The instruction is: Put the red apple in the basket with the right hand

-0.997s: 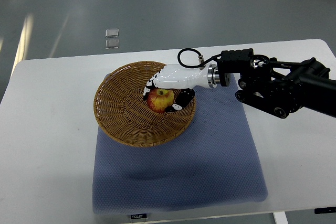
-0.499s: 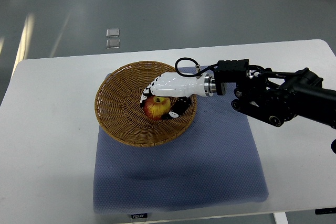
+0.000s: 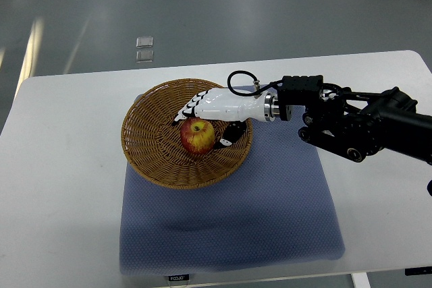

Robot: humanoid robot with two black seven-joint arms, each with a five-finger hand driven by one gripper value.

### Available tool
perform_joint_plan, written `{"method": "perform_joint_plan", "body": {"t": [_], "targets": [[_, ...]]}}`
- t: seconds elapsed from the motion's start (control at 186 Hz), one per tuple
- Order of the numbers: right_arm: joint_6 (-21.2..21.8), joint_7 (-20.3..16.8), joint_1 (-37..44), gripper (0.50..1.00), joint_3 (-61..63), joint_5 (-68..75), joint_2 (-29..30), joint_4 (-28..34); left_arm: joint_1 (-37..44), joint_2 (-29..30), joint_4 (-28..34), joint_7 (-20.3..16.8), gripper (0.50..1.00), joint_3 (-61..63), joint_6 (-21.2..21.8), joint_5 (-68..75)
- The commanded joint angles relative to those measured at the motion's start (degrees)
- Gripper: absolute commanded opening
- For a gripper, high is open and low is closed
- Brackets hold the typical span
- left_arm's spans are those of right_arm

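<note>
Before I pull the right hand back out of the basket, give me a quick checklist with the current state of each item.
1. Red apple inside the wicker basket, resting on its floor: ok.
2. Right hand released: its fingers look spread over the apple's top rather than wrapped around it: ok, though contact with the apple cannot be ruled out.
3. Thumb side by the apple's right flank clear of it: cannot tell.
4. Basket sitting flat, partly on the blue mat: ok.
5. Retreat path to the right over the basket rim free of other objects: ok.
6. Left arm out of the way: not in view, cannot tell.
</note>
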Motion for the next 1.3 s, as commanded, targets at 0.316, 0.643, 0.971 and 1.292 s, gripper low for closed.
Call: {"method": "perform_joint_plan", "body": {"t": [0.316, 0.643, 0.971, 1.292], "targets": [[-0.23, 0.06, 1.23, 0.913, 3.59, 6.85, -5.48, -0.10, 0.01, 0.00, 0.00, 0.01, 1.000, 0.00, 0.02, 0.00], [-0.32, 0.06, -0.61, 0.913, 7.72, 17.92, -7.41, -0.71, 0.01, 0.00, 0.00, 0.01, 1.000, 0.00, 0.02, 0.00], [-1.28, 0.06, -2.46, 0.913, 9.22, 53.51, -6.80, -4.58, 0.01, 0.00, 0.00, 0.01, 1.000, 0.00, 0.02, 0.00], [-0.49, -0.02, -6.68, 0.913, 9.22, 82.69, -6.36, -6.34, 0.01, 0.00, 0.00, 0.01, 1.000, 0.00, -0.07, 0.00]]}}
